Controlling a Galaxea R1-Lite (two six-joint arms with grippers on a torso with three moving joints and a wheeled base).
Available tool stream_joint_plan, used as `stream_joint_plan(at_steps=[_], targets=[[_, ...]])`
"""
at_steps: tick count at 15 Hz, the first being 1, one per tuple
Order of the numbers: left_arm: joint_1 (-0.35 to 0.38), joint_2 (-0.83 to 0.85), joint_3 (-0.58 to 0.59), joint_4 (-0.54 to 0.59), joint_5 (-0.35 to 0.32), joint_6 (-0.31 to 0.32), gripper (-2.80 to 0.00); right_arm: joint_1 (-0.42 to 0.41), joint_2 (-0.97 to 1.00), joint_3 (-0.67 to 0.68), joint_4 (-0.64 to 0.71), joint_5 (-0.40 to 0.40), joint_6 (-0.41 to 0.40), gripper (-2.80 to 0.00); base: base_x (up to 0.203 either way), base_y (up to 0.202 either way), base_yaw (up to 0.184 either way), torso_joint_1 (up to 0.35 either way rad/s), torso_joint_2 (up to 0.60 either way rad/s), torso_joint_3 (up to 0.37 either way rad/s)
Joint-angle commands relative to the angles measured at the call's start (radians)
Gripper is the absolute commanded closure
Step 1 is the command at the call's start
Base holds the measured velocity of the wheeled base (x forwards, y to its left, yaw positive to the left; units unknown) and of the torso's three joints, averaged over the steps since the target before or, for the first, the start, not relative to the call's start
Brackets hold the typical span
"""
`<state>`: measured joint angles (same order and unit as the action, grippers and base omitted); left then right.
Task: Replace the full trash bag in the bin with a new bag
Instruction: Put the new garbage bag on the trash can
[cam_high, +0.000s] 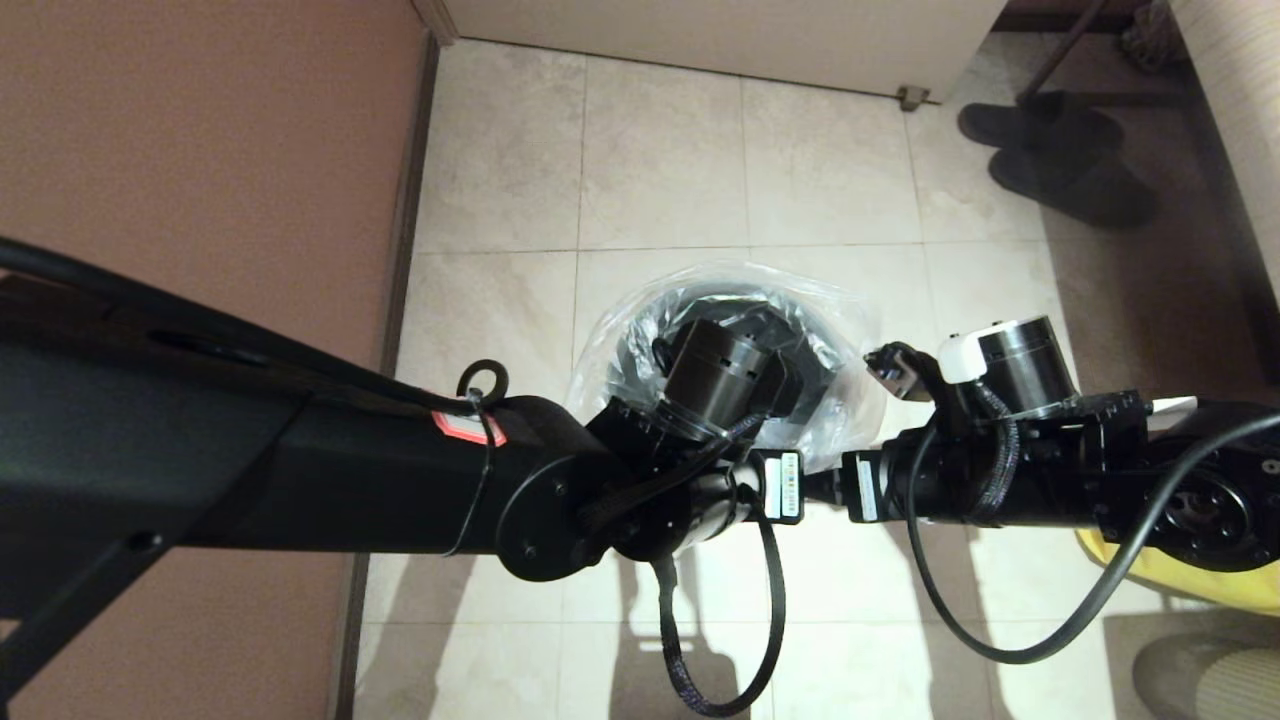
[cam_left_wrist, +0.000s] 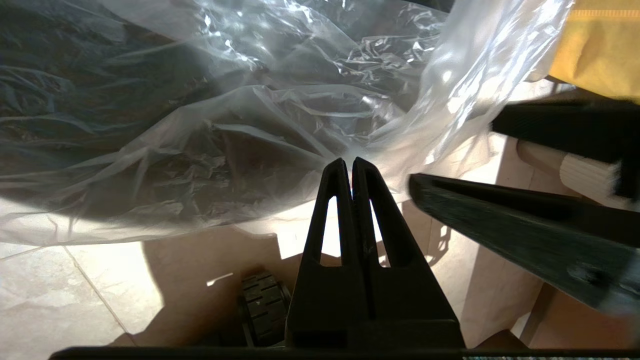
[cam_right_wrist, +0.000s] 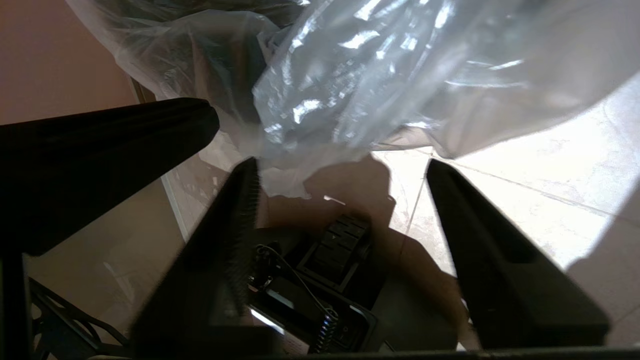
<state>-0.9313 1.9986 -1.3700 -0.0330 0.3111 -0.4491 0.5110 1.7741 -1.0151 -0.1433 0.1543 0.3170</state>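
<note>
Overhead, the head view showed the bin standing on the tiled floor near the brown wall, with the new bag draped over its mouth and spilling past the rim. Both arms crossed in front of it and hid most of its near side, so neither pincer's fingertips could be made out from up there. That view took in the dark slippers far off to the right and a patch of yellow bag under the right arm.

The wrist views filled in what was missing. The left gripper had its fingers pressed together, pinching a fold of the bag's edge at their very tips, the film stretching away from them over the dark bin. The yellow bag showed at the corner of that picture, and another arm's black fingers, blurred, crossed just beside the pinch.

The right gripper stood spread wide, holding nothing. The bag's crumpled lower edge hung just above the gap between its fingers, brushing or nearly brushing the tip of one; I cannot tell which.
</note>
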Motion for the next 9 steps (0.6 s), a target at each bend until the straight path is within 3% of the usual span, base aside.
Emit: stream_joint_plan(at_steps=[1, 3, 9], targets=[[-0.001, -0.008, 0.002, -0.001, 0.0, -0.003, 0.0, 0.006, 0.017, 0.001, -0.007, 0.001, 0.006, 0.0, 0.0, 0.0, 0.0, 0.0, 0.0, 0.0], [-0.017, -0.011, 0.002, -0.001, 0.0, -0.005, 0.0, 0.01, 0.01, 0.0, -0.043, 0.001, 0.047, 0.0, 0.0, 0.0, 0.0, 0.0, 0.0, 0.0], [-0.013, -0.019, 0.053, -0.004, 0.0, -0.011, 0.0, 0.012, 0.018, 0.002, -0.055, -0.001, 0.051, 0.0, 0.0, 0.0, 0.0, 0.0, 0.0, 0.0]])
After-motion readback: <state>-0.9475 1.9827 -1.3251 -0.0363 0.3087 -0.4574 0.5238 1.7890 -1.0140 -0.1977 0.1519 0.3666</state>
